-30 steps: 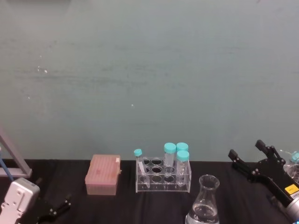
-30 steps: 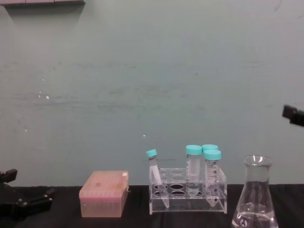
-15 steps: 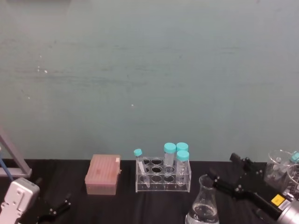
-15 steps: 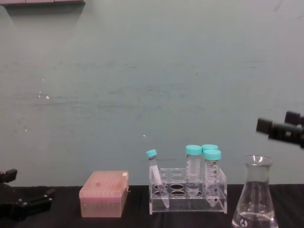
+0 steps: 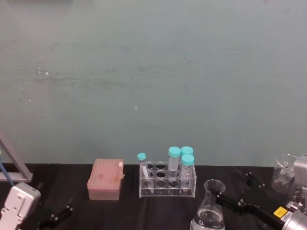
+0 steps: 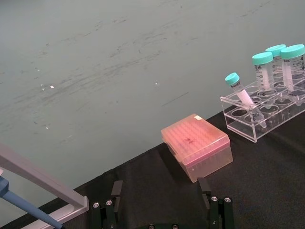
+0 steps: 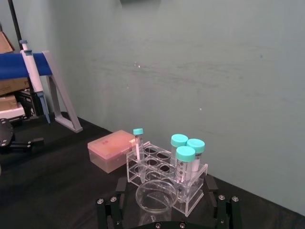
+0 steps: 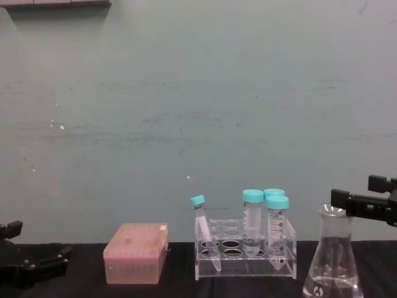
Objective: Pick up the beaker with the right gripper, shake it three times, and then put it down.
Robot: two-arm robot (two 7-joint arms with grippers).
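So basically nothing on the to-do list is ticked off yet. The beaker (image 5: 209, 208) is standing upright on the black counter (image 5: 129, 213), at the near right, just in front of the tube rack (image 5: 168, 181), with a bit of clear liquid sitting in the bottom. The right pincer (image 8: 352, 191) is level with the rim and neck, spread wide. In the right wrist view one finger sits on each side of the neck with gaps both sides, so I'd say it's lined up but not pinching anything. The glass looks fully planted on the counter, no lift.

The left pincer (image 5: 55, 215) is parked low at the far left, also spread and holding nothing, well away from the pink tip box (image 5: 105, 179).

What's left, as far as I can judge: close on the neck, lift, do all three shakes, then set it back down. Pretty much the whole job.
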